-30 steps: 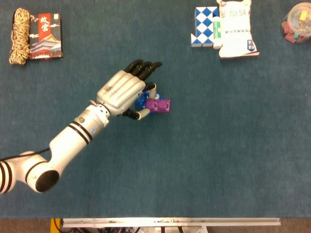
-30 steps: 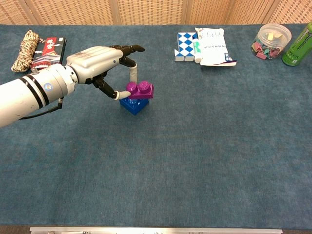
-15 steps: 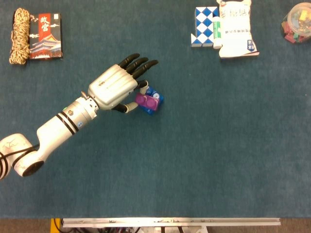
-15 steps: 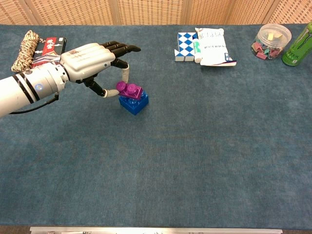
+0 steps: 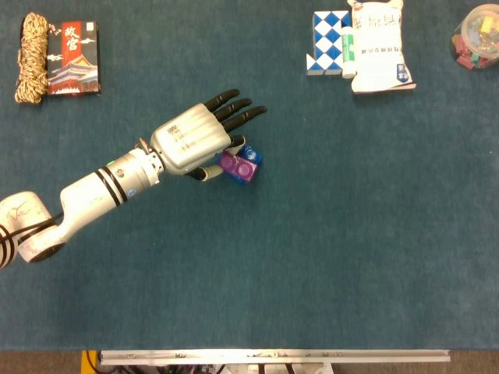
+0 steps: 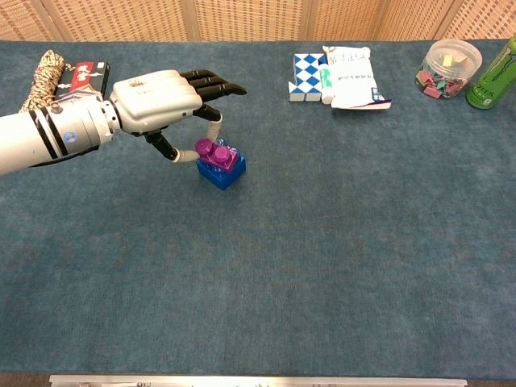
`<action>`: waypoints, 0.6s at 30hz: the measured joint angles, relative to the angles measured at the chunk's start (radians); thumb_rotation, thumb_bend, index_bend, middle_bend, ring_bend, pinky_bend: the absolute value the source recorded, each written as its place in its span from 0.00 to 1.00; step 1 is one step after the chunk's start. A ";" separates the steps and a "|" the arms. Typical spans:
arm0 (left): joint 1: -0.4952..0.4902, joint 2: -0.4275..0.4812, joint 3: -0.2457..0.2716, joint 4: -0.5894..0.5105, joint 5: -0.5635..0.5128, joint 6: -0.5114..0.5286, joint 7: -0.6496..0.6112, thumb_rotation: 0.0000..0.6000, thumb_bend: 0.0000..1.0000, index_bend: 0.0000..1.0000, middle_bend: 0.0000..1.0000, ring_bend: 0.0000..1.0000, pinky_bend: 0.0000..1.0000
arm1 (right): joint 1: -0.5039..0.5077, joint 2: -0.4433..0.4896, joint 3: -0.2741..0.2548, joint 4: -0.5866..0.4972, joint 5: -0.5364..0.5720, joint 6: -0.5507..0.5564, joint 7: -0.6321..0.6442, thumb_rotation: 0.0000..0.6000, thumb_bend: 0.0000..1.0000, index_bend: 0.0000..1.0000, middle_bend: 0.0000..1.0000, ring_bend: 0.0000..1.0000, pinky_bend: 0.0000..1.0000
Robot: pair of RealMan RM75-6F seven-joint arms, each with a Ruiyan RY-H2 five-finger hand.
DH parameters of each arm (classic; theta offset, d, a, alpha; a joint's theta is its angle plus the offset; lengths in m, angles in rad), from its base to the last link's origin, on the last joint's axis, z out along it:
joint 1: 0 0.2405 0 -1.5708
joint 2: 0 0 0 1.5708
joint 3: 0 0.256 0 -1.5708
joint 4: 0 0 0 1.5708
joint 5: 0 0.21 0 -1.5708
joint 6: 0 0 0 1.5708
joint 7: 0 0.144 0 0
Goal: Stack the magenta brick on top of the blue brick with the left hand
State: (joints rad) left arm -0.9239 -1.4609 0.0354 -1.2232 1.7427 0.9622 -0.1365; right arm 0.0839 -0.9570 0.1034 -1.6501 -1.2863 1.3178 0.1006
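In the head view, the left hand (image 5: 191,140) reaches in from the lower left and sits just left of centre, its dark fingers (image 5: 238,109) stretched toward the upper right. The magenta brick (image 5: 236,167) lies on top of the blue brick (image 5: 250,153), of which only an edge shows at the upper right, and the thumb and a fingertip close in on the magenta brick from the left. At the upper left of the frame lie a coil of rope (image 5: 31,56) and a red box (image 5: 74,58) side by side; at the upper right are a blue and white checked puzzle (image 5: 327,40), a white packet (image 5: 377,48) touching it, and a clear jar (image 5: 475,37) at the edge. In the chest view, the left hand (image 6: 157,101) enters from the left edge, upper fingers held out straight above the bricks, while the thumb and one pale-tipped finger appear to pinch the magenta brick (image 6: 214,152), though contact is hard to confirm. That brick rests a little tilted on the blue brick (image 6: 223,171), left of centre on the blue cloth (image 6: 322,266). A green can (image 6: 497,74) stands at the upper right corner beside the jar (image 6: 448,68).
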 measured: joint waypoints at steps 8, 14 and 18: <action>-0.036 0.003 0.022 0.026 0.015 -0.046 0.011 1.00 0.33 0.55 0.00 0.00 0.04 | 0.003 -0.001 0.005 0.009 0.015 -0.012 0.004 1.00 0.34 0.38 0.30 0.26 0.40; -0.045 0.005 0.018 0.019 0.004 -0.055 0.020 1.00 0.33 0.55 0.00 0.00 0.04 | 0.007 -0.002 0.007 0.012 0.017 -0.019 0.005 1.00 0.34 0.38 0.30 0.26 0.40; -0.049 0.009 0.018 0.011 -0.005 -0.067 0.031 1.00 0.33 0.55 0.00 0.00 0.04 | 0.006 -0.003 0.006 0.012 0.016 -0.019 0.006 1.00 0.34 0.38 0.30 0.26 0.40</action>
State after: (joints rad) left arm -0.9733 -1.4521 0.0539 -1.2127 1.7380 0.8955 -0.1058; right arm 0.0903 -0.9596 0.1099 -1.6378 -1.2704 1.2992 0.1063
